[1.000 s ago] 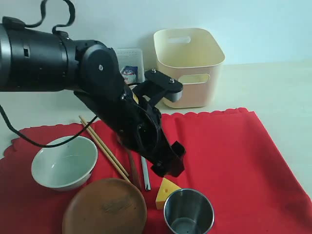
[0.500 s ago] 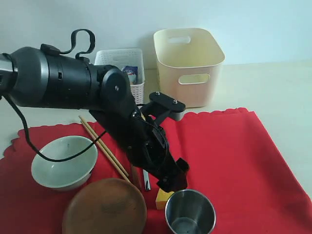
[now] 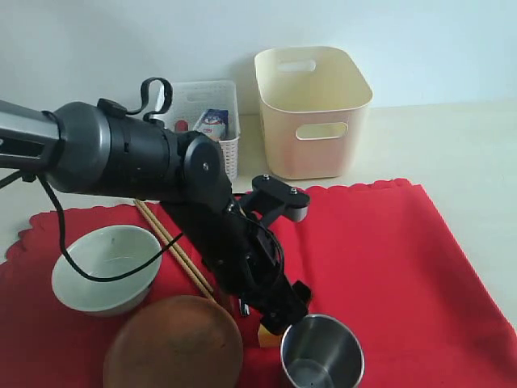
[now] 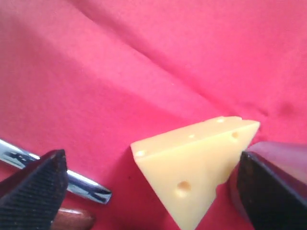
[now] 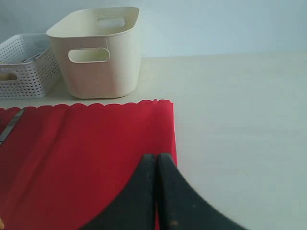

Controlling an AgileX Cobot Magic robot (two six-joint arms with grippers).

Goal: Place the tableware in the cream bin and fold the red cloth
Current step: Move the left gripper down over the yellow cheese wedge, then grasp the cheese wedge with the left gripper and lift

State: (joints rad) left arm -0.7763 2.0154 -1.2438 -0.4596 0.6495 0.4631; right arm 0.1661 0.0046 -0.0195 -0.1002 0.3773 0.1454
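We see our left gripper (image 4: pixel 151 189) spread wide and empty, low over the red cloth (image 3: pixel 380 250), its jaws either side of the cheese wedge (image 4: pixel 192 163) rather than any tableware, with the knife (image 4: pixel 81 184) ending at one jaw and the cup (image 3: pixel 321 356) just beside, nearest this arm.

We see a cloth (image 3: pixel 380 259) spread on the surface (image 3: pixel 452 145). On it, at left, sits a bowl (image 3: pixel 105 267), with chopsticks (image 3: pixel 170 242) just to its right. In front lie a plate (image 3: pixel 174 343) and, to its right, a cup (image 3: pixel 321 356), with a cheese wedge (image 4: pixel 196 167) between them and a knife (image 4: pixel 72 179) beside the wedge. Behind the cloth stand a basket (image 3: pixel 206 113), left, and a bin (image 3: pixel 315 113), right.
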